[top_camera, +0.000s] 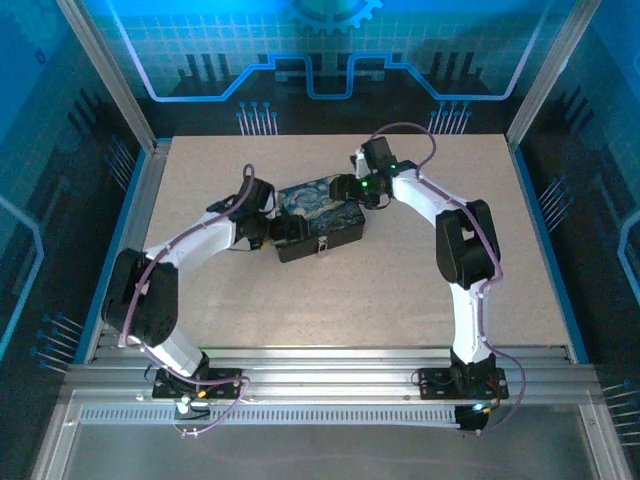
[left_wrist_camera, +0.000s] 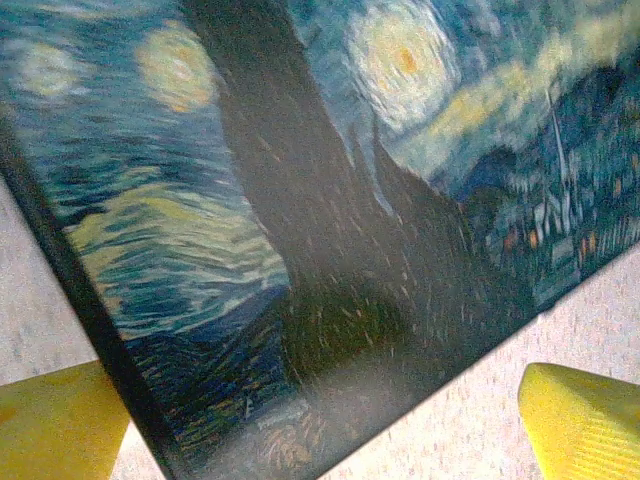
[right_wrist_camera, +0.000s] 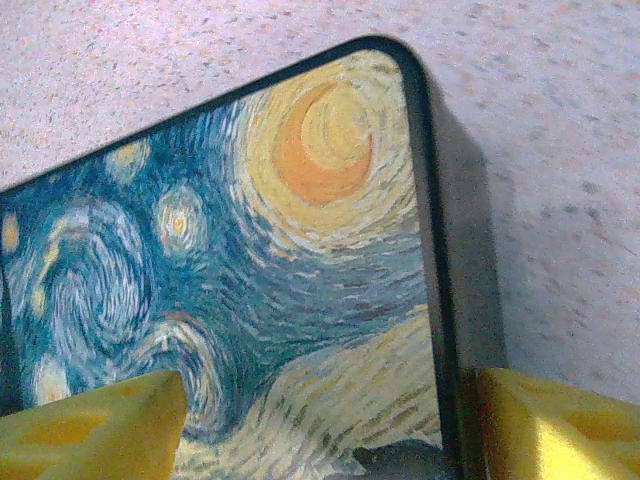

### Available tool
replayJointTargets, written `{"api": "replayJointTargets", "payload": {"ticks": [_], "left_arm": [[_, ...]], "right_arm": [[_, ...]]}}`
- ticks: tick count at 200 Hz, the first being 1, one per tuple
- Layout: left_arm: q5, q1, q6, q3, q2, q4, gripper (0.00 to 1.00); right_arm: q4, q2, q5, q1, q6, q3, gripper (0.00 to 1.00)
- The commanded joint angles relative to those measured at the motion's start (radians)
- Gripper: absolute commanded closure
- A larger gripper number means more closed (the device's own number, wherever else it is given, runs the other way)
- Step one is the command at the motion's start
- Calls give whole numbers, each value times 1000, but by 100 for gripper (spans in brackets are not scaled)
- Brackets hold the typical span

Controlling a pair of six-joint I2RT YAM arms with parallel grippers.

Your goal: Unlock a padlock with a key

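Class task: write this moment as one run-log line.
left gripper: open, straddling corner of black box with swirling blue-and-yellow painted lid | right gripper: open, astride box edge | box: lying on speckled beige table

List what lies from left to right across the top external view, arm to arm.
left arm's elbow → left gripper → black box → right gripper → right arm's elbow

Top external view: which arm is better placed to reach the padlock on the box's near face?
Probably left: left gripper sits at the box's near-left end, nearer the padlock; right gripper is at its far corner.
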Motion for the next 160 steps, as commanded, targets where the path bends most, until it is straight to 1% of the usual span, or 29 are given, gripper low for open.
{"api": "replayJointTargets", "payload": {"ticks": [1,27,42,62,75,102,121,140,160], "left_arm": [[20,-61,-85,-78,-80,72,1],[29,-81,-127,-117,-124,87,1],[9,-89,-133,-114,-131,74,1],[-34,-85,-130,-108,-126,52,1],[-38,-85,-126,-97,-123,41,1],[-60,-84,-110,-69,-135,2,1],[-115,-85,-85,-48,-157,-48,1],[-178,-85,-51,-27,-183,-104,1],[-216,-77,-28,-2,-209,-142,1]], "right_arm": [[-57,29,-56,58,-64,52,23],[-30,39,-94,66,-85,72,21],[-24,37,-98,66,-102,82,20],[-22,10,-66,56,-124,79,18],[-32,-18,-48,39,-136,80,17],[-64,-87,16,-12,-174,79,15],[-98,-119,78,-56,-185,80,15],[-140,-126,170,-116,-161,83,21],[-190,-114,268,-177,-139,93,34]]}}
